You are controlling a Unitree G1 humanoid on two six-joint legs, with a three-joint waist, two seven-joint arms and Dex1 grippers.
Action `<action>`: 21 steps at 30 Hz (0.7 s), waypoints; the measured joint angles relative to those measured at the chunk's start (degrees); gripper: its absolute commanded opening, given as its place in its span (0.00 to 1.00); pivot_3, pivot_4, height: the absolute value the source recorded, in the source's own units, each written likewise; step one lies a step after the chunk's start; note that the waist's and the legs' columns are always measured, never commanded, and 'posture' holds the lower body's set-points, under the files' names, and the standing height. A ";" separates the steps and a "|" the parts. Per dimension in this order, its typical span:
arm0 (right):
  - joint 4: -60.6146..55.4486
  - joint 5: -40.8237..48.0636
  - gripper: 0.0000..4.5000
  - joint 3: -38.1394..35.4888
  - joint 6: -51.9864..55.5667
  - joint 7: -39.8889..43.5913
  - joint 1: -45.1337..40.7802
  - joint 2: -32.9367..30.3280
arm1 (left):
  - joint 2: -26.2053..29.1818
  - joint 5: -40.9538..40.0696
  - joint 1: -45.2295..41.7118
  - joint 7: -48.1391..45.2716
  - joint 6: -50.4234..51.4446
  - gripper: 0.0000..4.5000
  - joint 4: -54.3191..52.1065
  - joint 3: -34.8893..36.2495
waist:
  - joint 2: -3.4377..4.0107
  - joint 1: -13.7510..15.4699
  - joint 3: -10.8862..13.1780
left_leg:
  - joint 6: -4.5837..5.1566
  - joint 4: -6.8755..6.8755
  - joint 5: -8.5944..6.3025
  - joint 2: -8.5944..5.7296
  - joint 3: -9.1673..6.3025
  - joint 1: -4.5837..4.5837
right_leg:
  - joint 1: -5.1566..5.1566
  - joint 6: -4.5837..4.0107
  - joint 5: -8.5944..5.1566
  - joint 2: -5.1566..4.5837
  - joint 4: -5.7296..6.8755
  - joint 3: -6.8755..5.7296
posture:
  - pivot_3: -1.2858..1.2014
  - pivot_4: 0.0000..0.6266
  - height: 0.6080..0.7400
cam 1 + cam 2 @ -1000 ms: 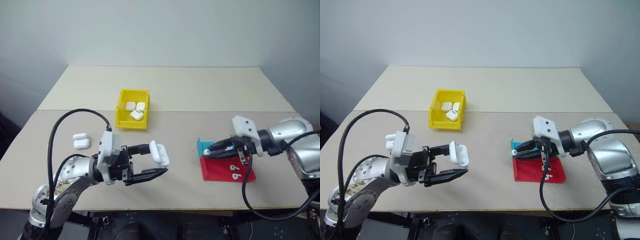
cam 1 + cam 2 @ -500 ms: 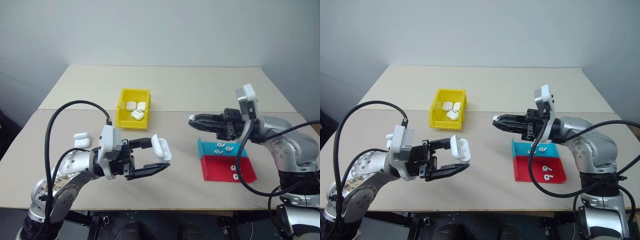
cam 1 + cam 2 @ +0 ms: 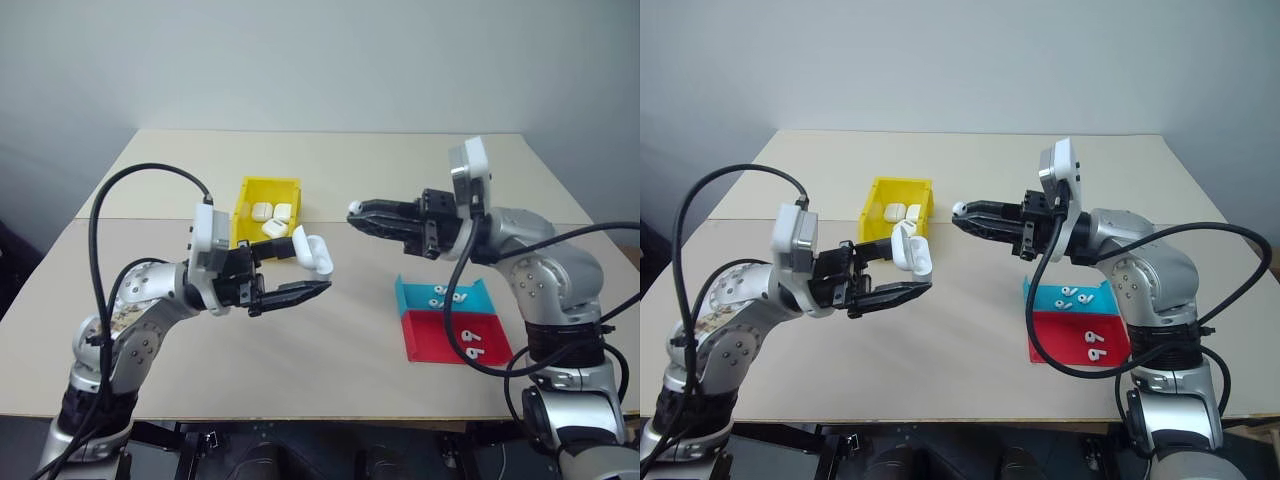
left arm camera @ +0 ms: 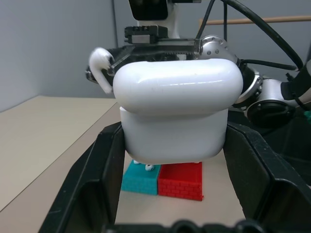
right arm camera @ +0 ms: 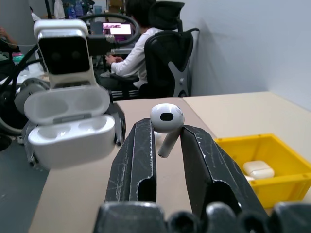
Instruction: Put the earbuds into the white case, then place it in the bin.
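One white case (image 3: 312, 251) hangs above the table (image 3: 400, 180), its lid flipped open, gripped between the jaws of the left gripper (image 3: 304, 272), which stand fairly wide around its body. The right wrist view shows the two hollow wells inside it, both vacant. Facing it, near but apart, the right gripper (image 3: 357, 214) has its jaws narrowed on one earbud (image 5: 166, 121), pinched by the stem with the rounded head sticking up past the fingertips (image 5: 144, 127).

Behind the raised case sits the yellow bin (image 3: 246, 237) on the table, holding three more white cases (image 3: 271, 216) (closed, lying close together). Two further white cases (image 3: 783, 222) may lie on the table behind the left arm, but they are mostly hidden and cannot be counted surely.

Below the right arm a teal tray (image 3: 410, 298) and a red tray (image 3: 432, 338) sit touching each other, teal farther from the robot. The teal tray holds about three earbuds (image 3: 1070, 296), clustered too closely to count surely; the red tray holds two (image 3: 1095, 345)
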 measured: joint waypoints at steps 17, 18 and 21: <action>-10.86 9.07 0.13 -1.64 5.34 -7.54 4.46 1.16 | -5.02 4.51 -6.04 -8.19 -3.49 0.62 10.88 -3.63 | 0.00 -0.03 0.00 | 0.02 0.00 -0.01 0.00 -0.01 -0.01 | -0.01 0.00 0.00 0.00 0.00 0.00 | 0.52 0.24 1.00; -11.17 8.99 0.13 -1.53 5.34 -7.59 4.95 1.03 | -5.02 4.51 -6.43 -8.52 -3.83 0.62 11.03 -3.59 | 0.00 -0.03 0.00 | 0.02 0.00 -0.01 0.00 0.00 -0.01 | -0.01 0.00 0.00 0.00 0.00 0.00 | 0.52 0.24 1.00; -12.07 8.35 0.13 -0.39 5.31 -7.63 5.93 0.30 | -5.33 4.47 -7.24 -9.41 -4.37 0.62 11.49 -3.60 | 0.00 -0.03 0.00 | 0.02 0.00 -0.01 0.00 0.00 -0.01 | -0.01 0.00 0.00 0.00 0.00 0.01 | 0.52 0.24 1.00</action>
